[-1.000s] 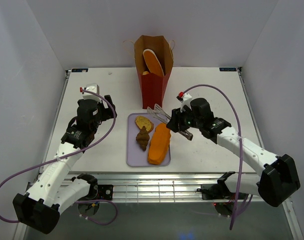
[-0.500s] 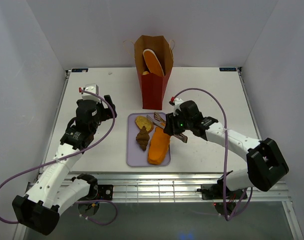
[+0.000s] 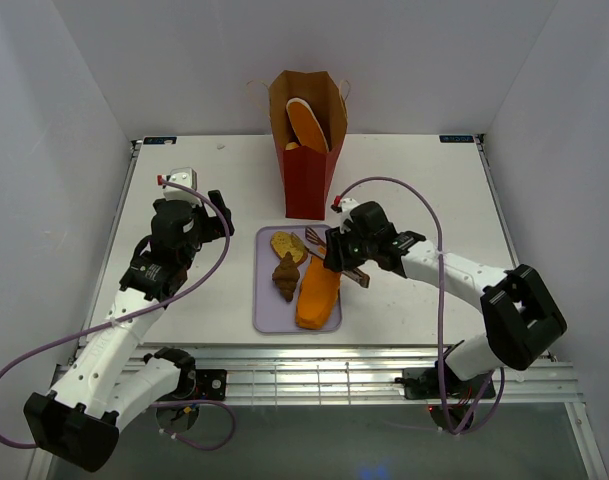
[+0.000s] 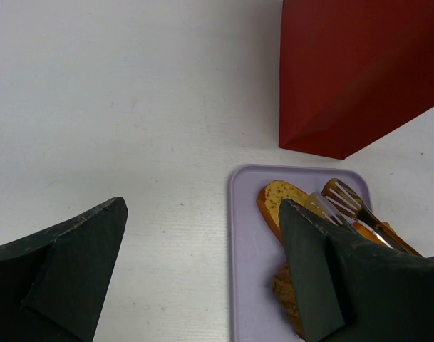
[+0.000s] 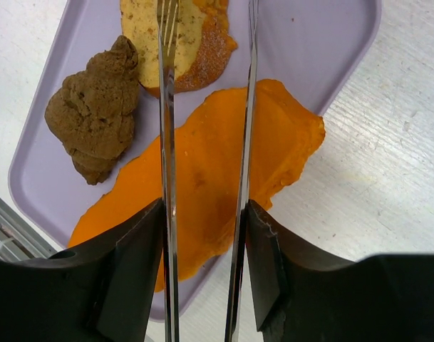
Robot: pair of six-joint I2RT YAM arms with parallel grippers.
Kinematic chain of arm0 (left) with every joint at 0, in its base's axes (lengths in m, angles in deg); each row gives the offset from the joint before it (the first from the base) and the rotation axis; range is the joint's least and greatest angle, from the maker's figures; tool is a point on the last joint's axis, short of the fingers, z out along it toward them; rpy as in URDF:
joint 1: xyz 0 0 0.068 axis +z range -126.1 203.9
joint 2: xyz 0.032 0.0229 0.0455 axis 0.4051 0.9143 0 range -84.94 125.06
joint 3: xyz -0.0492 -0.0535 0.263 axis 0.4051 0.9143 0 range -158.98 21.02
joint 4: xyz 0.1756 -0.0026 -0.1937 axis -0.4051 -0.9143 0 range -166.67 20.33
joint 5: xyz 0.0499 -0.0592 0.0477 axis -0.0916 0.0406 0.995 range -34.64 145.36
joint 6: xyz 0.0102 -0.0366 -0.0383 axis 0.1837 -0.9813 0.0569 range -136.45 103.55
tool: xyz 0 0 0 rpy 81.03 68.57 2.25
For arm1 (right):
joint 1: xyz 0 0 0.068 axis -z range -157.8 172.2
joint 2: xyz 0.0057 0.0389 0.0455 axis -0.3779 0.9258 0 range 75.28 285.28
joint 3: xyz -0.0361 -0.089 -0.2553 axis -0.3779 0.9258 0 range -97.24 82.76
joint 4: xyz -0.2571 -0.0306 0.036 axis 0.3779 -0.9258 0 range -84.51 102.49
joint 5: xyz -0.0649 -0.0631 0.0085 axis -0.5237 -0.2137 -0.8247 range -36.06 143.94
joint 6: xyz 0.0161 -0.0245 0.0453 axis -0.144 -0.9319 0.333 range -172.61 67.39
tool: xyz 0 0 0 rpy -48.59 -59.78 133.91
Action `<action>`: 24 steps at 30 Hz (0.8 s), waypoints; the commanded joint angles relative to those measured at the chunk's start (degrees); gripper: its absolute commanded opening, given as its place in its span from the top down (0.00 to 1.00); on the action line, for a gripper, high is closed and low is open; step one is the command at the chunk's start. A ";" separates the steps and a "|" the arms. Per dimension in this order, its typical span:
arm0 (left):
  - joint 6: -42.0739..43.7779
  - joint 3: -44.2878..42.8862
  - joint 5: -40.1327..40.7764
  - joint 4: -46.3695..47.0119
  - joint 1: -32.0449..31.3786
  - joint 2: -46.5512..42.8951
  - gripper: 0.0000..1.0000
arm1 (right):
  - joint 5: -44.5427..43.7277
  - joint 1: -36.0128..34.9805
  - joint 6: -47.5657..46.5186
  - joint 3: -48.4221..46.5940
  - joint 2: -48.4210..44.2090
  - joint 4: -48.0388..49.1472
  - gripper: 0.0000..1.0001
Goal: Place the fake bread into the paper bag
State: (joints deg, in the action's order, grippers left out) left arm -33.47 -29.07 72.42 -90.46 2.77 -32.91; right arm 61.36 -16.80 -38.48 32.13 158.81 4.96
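A lavender rectangular tray (image 3: pixel 267 312) lies on the white table (image 3: pixel 414 180), just before the tall brown-and-red paper bag (image 3: pixel 306 180), which has a long orange toy loaf (image 3: pixel 309 122) standing inside. On the tray, a flat tan bread slice (image 3: pixel 287 245) sits far-left, a brown toy croissant (image 3: pixel 285 277) just before it, and a second orange loaf (image 3: pixel 318 292) along the right. Metal tongs (image 5: pixel 167 107) in the right gripper (image 5: pixel 202 263) reach over that loaf and the slice.

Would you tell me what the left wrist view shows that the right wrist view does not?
Only the left wrist: the paper bag, its red base. Only the right wrist: the right gripper clamping the tongs, plus the orange loaf and croissant in full. Both: the lavender tray, the flat speckled slice, the tong tips.
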 commanded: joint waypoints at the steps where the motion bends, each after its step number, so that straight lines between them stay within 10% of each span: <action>1: -0.30 -0.28 -0.89 0.49 -0.14 -1.23 0.02 | -0.74 -0.81 -0.33 -3.86 1.29 0.68 0.48; 24: -0.30 -0.28 -1.59 0.49 -0.14 -2.46 0.02 | -4.17 -3.89 -4.64 -14.23 9.02 -12.85 0.60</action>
State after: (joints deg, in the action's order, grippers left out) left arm -33.49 -29.07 71.37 -90.46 2.77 -34.02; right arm 58.45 -20.32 -41.78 21.09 167.49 -5.62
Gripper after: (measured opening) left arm 0.979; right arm 0.409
